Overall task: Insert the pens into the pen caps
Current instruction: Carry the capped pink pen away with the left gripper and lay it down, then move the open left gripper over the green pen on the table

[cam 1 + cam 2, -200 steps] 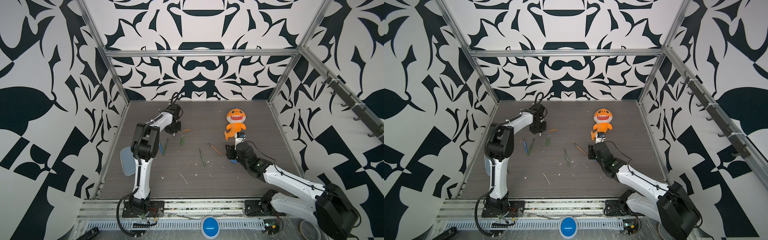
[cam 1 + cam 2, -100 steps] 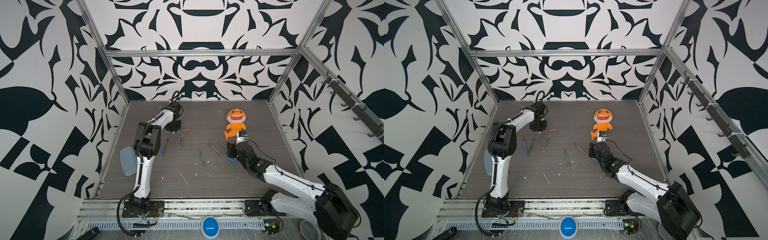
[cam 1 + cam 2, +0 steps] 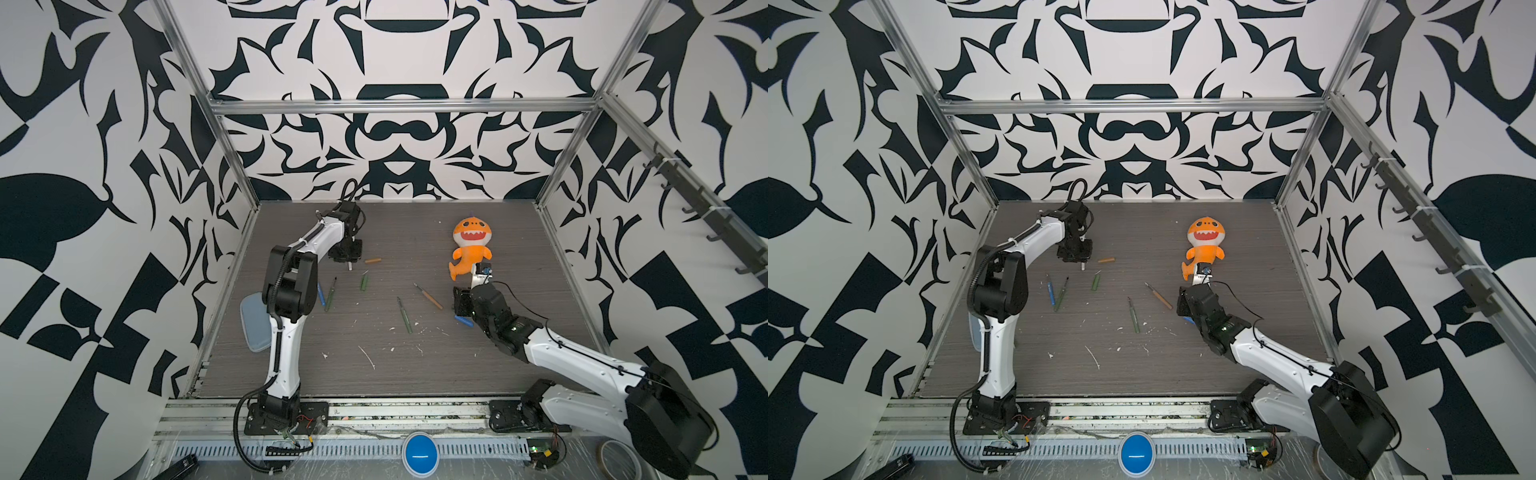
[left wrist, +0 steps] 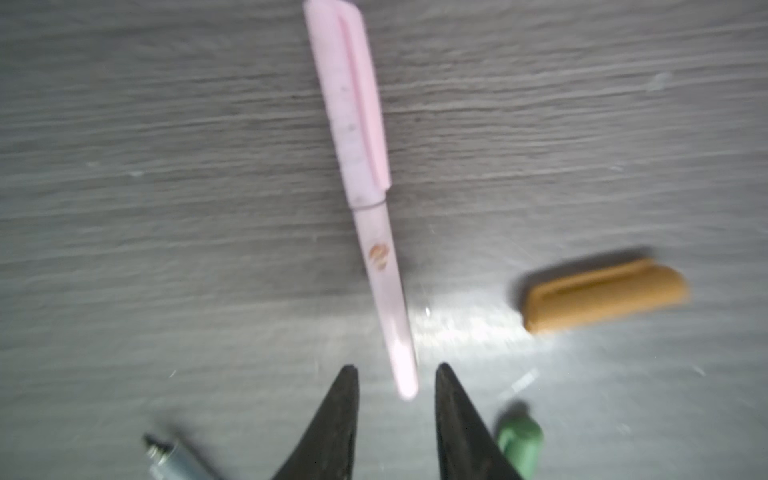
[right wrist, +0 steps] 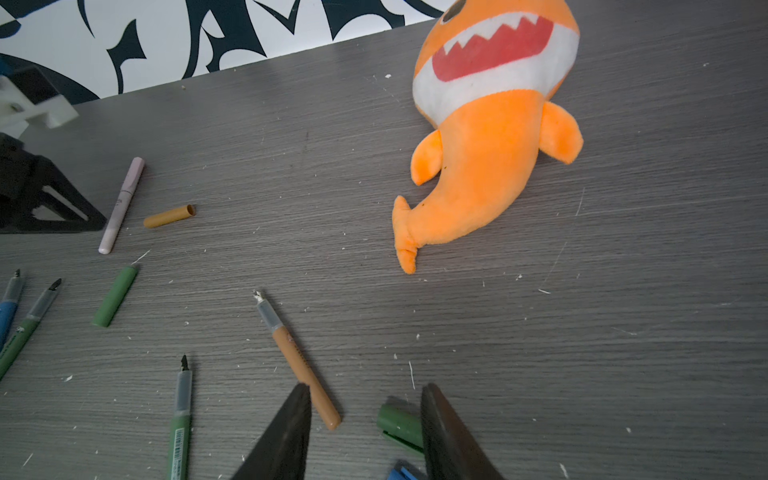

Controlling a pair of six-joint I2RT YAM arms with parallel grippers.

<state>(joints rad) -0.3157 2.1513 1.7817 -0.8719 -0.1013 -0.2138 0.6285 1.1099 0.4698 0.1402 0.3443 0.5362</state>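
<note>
White arms, black joints, tapered black left claw

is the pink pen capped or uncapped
Capped. In the left wrist view the pink cap, clip and all, sits over one end of the pink pen, meeting the barrel at a seam; no tip shows.

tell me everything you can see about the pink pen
The pink pen is pale matte plastic and capped: its clipped cap covers one end, and an orange-brown mark sits on the barrel. It lies flat on the grey wood-grain table, its bare end between the open jaws of the left gripper, which don't grip it. A mustard cap lies apart beside it.
</note>
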